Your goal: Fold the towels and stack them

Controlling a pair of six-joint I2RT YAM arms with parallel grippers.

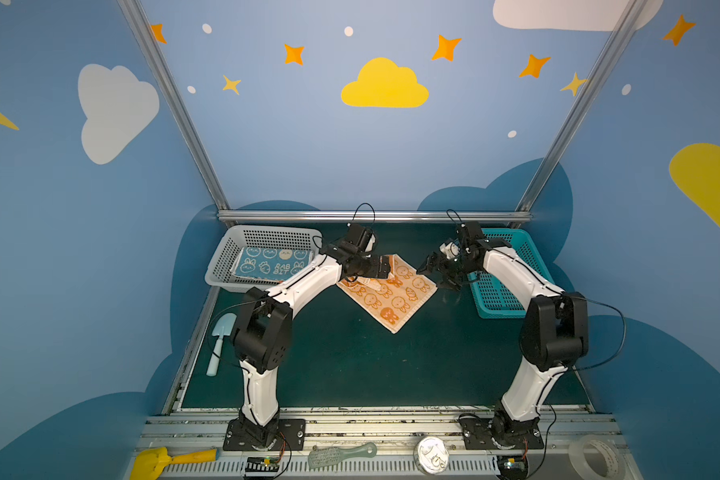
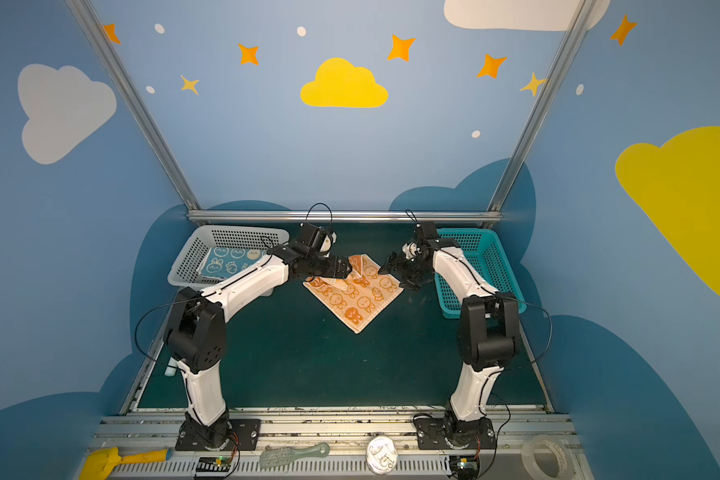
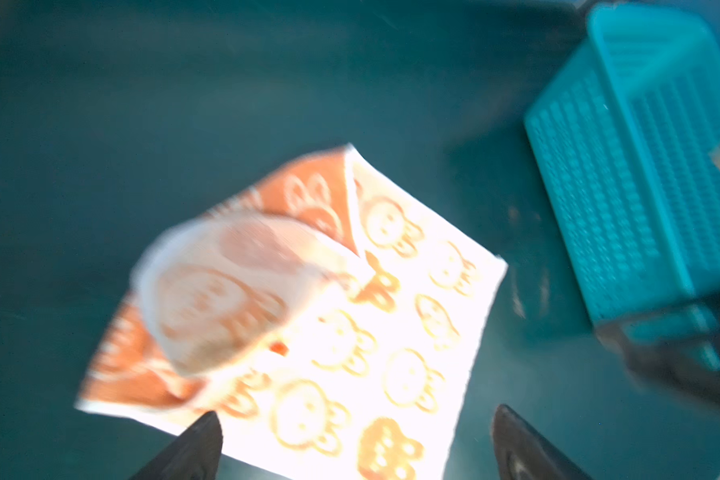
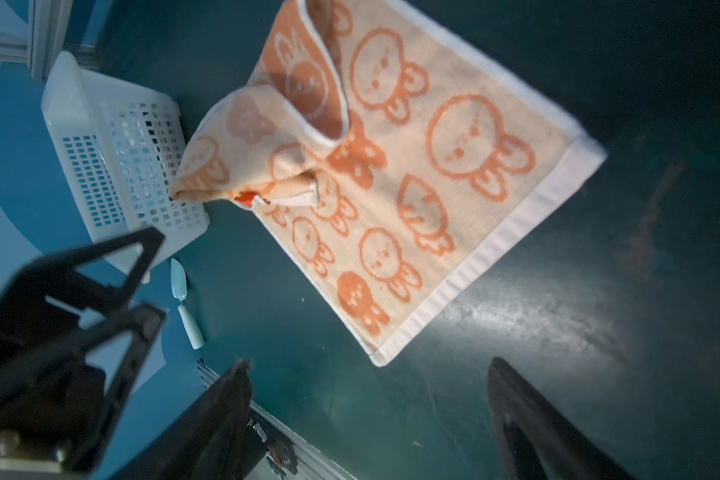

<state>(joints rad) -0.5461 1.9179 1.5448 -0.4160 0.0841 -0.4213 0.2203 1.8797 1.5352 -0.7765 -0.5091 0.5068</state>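
Top views, both: orange towel [image 1: 387,295] [image 2: 356,297] on the dark green mat [image 1: 350,365], set cornerwise, in the back half near the middle. Lies mostly flat, cream face with orange rabbit outlines up. Back-left corner turned over and bunched, darker orange reverse showing.

Right wrist view: same orange towel [image 4: 433,166], folded-over flap humped and loose, small orange tag [image 4: 244,197] peeking out under the bunched edge. White hem along two sides.

Left gripper [image 1: 385,266] [image 2: 344,268] over the towel's folded back-left part. Left wrist view, blurred: left gripper [image 3: 356,411] with jaws spread wide, nothing between them, towel [image 3: 391,332] below.

Right gripper [image 1: 433,274] [image 2: 393,272] just beside the towel's right corner, between it and the teal basket [image 1: 495,297] [image 2: 454,299] at the mat's back right corner. Jaws released and empty [image 4: 368,363], bare mat underneath.

Blue towel [image 1: 269,264] [image 2: 225,262], rabbit print and "RABBIT" lettering, inside the white basket [image 1: 221,266] [image 2: 188,262] at the back left corner. Cannot tell whether another towel lies under it.

Pale blue toy spade [image 1: 221,340] [image 4: 181,291] along the mat's left edge, well apart from the orange towel.
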